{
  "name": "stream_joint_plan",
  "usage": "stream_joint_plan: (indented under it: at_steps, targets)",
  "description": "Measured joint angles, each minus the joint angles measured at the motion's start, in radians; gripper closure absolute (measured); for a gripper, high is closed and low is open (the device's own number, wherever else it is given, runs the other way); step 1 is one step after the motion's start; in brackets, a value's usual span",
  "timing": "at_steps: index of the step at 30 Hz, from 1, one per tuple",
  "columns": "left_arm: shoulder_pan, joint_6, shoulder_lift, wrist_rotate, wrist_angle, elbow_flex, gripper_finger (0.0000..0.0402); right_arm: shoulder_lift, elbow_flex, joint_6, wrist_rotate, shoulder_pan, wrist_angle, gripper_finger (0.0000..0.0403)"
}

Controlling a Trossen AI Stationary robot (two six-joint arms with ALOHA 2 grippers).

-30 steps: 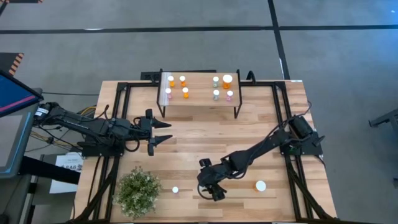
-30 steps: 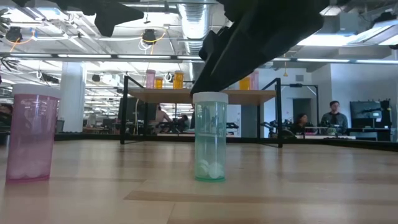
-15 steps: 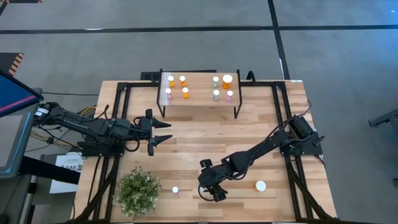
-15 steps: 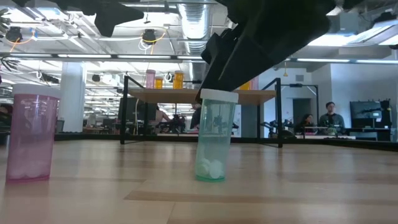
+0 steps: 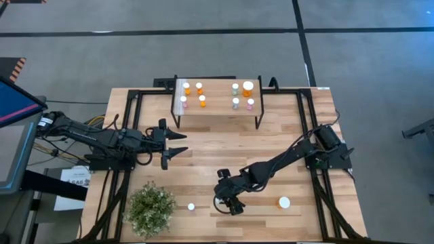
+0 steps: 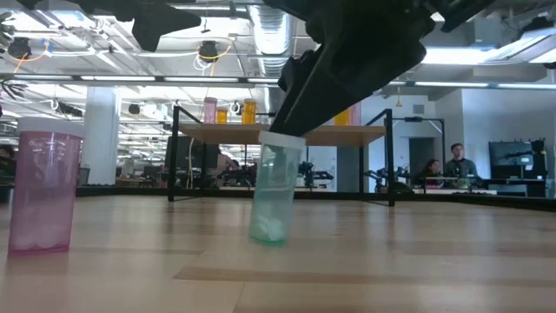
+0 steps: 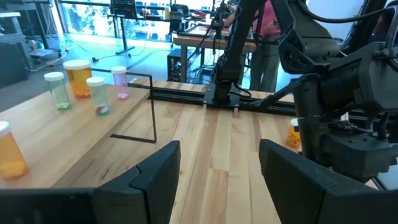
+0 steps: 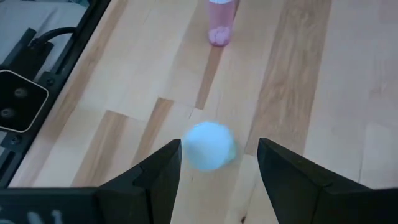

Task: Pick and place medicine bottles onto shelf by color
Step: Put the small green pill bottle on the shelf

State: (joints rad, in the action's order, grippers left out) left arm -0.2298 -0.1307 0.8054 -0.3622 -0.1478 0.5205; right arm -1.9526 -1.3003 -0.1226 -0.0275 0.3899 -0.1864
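High view: right gripper point(image 5: 234, 205) sat over near-centre table point(image 5: 203, 152); left gripper point(image 5: 178, 144) waited left of centre, fingers spread, empty. Shelf point(image 5: 217, 96) at far edge carried eight bottles.

Low view: pale green bottle point(image 6: 272, 198) stood tilted beneath right gripper.

Right wrist view: fingers point(image 8: 292, 169) apart, flanking green bottle's cap, left finger touching it.

Room and surroundings: open workshop hall around a light-wood table.

The wooden tabletop point(image 5: 224, 146) sits in a black metal frame point(image 5: 132, 95) on a grey floor point(image 5: 203, 47) crossed by dark lines point(image 5: 303, 41). A green bushy plant point(image 5: 150, 209) stands at the near left corner of the top. Beside the table's left edge is a monitor point(image 5: 13, 102) with a blue screen. Seen level across the table, the ceiling carries exposed ducts point(image 6: 265, 22), cables and strip lights point(image 6: 104, 78); a white column point(image 6: 102, 135) stands at left. Workbenches and seated people point(image 6: 459, 163) fill the far right. Bright glazing point(image 7: 93, 12) lines the far wall.
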Motion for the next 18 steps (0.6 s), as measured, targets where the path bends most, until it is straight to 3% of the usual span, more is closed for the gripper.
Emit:
stream_joint_plan:
  at_steps: [18]
  targets:
    - [0.000,0.005,0.000,0.000,0.000,0.000,0.0195,0.000,0.000,-0.001,-0.001,-0.020,0.014,0.0168]
